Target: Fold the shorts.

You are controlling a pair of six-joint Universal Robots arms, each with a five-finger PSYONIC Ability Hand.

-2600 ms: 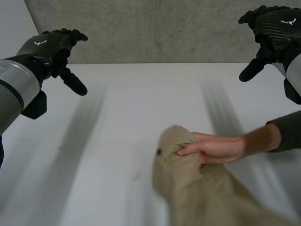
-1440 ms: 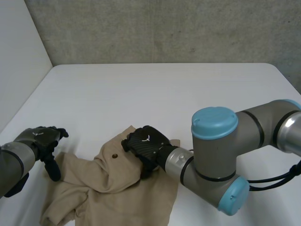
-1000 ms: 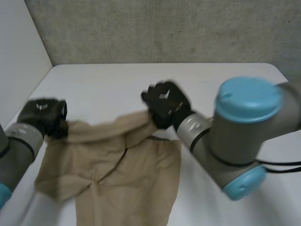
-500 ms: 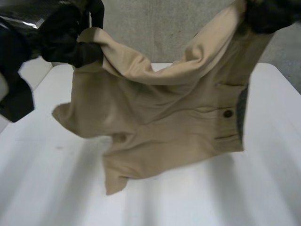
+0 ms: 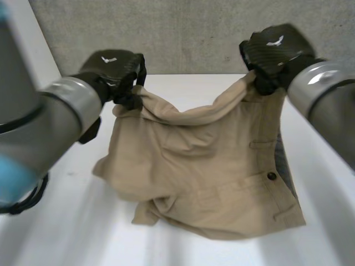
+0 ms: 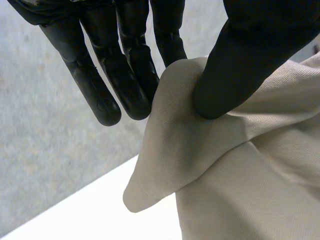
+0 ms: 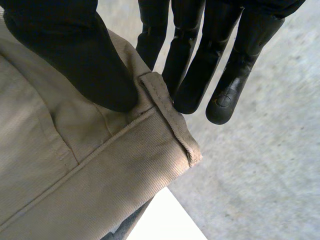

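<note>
While the shorts point(image 5: 205, 166) hang spread between them, my left hand point(image 5: 113, 69) pinches one top corner, thumb against fingers; my right hand point(image 5: 274, 50) pinches the other. The lower edge hangs above the desk point(image 5: 66, 221).

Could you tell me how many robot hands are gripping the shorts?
2: the left hand pinches one top corner of the shorts, and the right hand pinches the other, at the waistband.

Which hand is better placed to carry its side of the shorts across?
Right hand, probably: it pinches the shorts at a waistband corner by a belt loop; that side hangs smoother. The left hand holds a bunched side.
</note>
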